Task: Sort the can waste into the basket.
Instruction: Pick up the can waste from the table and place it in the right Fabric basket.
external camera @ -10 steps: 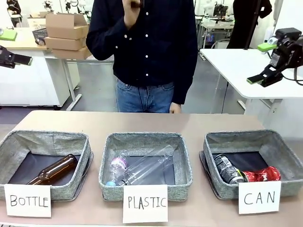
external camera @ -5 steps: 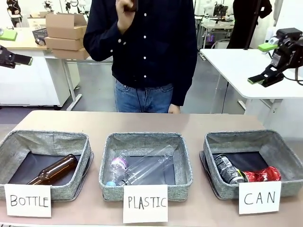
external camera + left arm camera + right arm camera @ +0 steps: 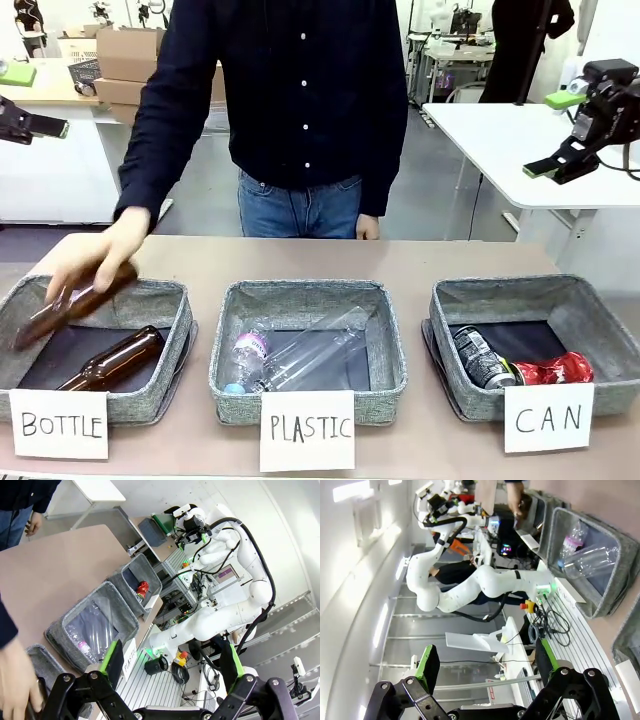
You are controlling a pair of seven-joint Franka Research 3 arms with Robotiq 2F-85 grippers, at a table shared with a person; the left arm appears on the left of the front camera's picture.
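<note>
The grey basket (image 3: pixel 455 300) behind the "CAN" card stands at the front right of the table. Inside it lie a black can (image 3: pixel 483 358) and a dented red can (image 3: pixel 555 369), side by side on the dark floor. My right gripper (image 3: pixel 555 135) hangs open high above and behind this basket, holding nothing. My left gripper (image 3: pixel 38 100) is raised at the far left edge, also open and holding nothing. In the left wrist view the red can (image 3: pixel 142 586) shows in the farthest basket (image 3: pixel 131 572), beyond my open left gripper (image 3: pixel 172 660). In the right wrist view my right gripper (image 3: pixel 486 662) is open.
A person stands at the far side; one hand (image 3: pixel 95 255) holds a brown bottle (image 3: pixel 65 305) over the "BOTTLE" basket (image 3: pixel 160 295), which has another brown bottle (image 3: pixel 115 358) in it. The middle "PLASTIC" basket (image 3: pixel 300 292) holds clear plastic bottles (image 3: pixel 300 355).
The person's hand has come down from chest height with a brown bottle to the left basket. Neither gripper has moved, and the cans lie as before.
</note>
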